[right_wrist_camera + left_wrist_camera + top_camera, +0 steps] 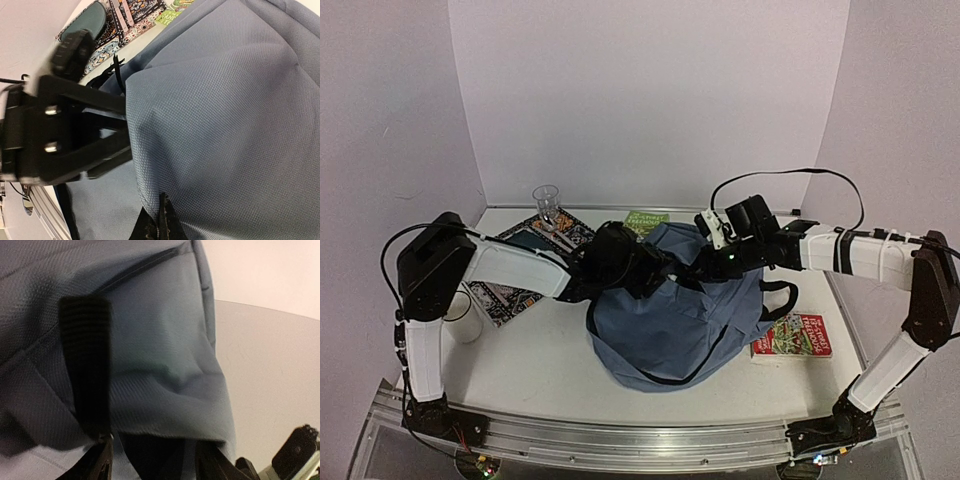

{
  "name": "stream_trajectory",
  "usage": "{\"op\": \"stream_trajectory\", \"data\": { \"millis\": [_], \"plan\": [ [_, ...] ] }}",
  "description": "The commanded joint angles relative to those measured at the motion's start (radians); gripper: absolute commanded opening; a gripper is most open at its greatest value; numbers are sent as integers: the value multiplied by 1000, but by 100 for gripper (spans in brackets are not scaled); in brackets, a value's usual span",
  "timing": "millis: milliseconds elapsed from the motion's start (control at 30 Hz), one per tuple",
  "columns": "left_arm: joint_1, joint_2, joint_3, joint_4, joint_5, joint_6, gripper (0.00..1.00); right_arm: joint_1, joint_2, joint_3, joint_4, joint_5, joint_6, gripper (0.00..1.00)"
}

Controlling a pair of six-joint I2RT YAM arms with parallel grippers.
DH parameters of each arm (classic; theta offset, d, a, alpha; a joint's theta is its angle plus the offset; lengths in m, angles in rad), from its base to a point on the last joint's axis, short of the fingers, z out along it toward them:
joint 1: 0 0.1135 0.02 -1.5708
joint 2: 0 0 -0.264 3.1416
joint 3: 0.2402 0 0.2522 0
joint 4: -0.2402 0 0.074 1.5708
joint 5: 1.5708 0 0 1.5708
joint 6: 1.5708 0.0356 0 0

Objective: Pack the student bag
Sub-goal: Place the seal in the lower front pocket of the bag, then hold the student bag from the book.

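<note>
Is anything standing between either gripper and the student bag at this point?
Nothing visible does. The left gripper is at the student bag, jaws apart around a fold of its fabric. The right gripper is shut, pinching the cloth. The red book and the glass sit off to the sides.

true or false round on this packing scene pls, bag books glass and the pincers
1. The student bag lies on the table between the two arms. True.
2. The red book is already in the bag. False: it lies on the table beside the bag, on the right arm's side.
3. The glass stands upright near the far left corner. True.
4. The right pincer is wide open. False: it is shut on bag fabric.
5. The green book lies on the red book. False: it lies behind the bag.
</note>
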Motion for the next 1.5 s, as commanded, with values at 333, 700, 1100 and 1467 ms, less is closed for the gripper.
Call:
{"op": "stream_trajectory", "data": {
  "millis": [333,700,1100,1467],
  "plan": [
    [23,-340,-18,-451,-235,557,72,13,-4,-6,-4,-4,-37,0],
    [185,-256,36,-619,-59,842,78,13,-12,-11,-1,-31,-86,0],
    [230,-22,208,-658,217,1055,76,13,-20,-23,18,-37,-97,0],
    [236,-59,211,-666,298,1086,8,13,-13,-19,16,49,-98,6]
  ]
}}
